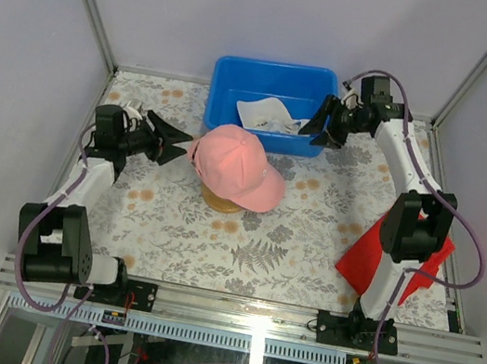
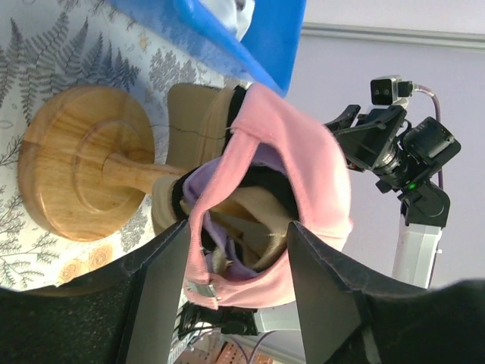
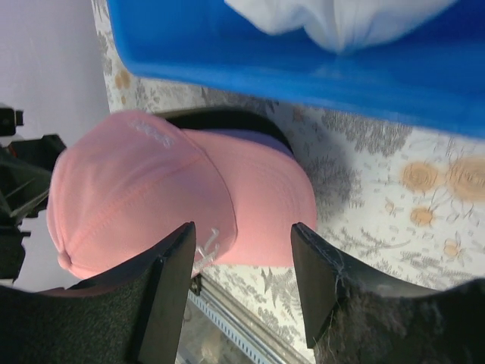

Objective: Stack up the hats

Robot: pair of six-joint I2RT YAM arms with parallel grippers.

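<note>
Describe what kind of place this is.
Likely a lab robot test cell: two arms bolted to an aluminium rail, plain enclosure walls, a pink fabric cap staged on a round wooden stand.

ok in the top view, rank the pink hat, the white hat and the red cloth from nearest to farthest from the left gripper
From the left gripper:
1. pink hat, right beside it, on the wooden stand mid table.
2. white hat, inside the blue bin at the back.
3. red cloth, far over on the right side.
</note>
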